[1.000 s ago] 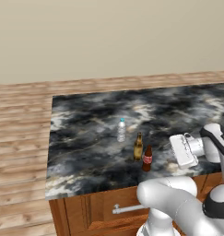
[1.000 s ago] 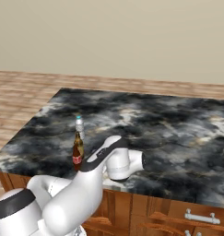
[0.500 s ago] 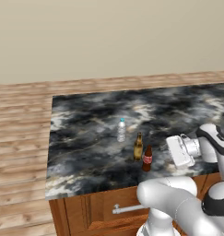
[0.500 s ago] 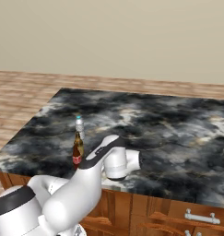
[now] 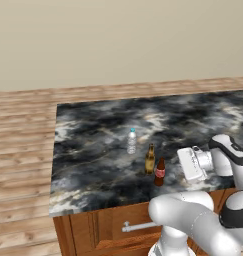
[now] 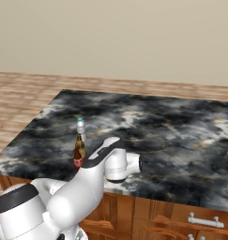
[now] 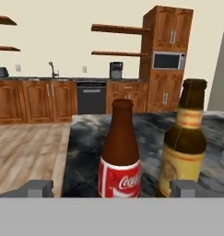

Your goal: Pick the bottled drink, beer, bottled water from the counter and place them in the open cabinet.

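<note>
Three bottles upright on desk (image 5: 93,150) in left base view: bottled water (image 5: 132,141) behind beer (image 5: 150,159) and bottled drink (image 5: 159,172); claw (image 7: 111,186) wide open, empty, bottled drink between fingertips (image 7: 39,188) in hand view.

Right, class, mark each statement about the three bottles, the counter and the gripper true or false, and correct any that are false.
1. All three bottles stand upright on the counter. True.
2. The gripper is shut on the bottled drink. False: its jaws stand open, one fingertip either side of the bottle, and it is not gripped.
3. In the hand view the beer stands just beside the bottled drink. True.
4. The bottled water lies on its side. False: it stands upright, cap up.
5. The bottled drink is the tallest bottle. False: it is the shortest; the beer rises above it.
</note>
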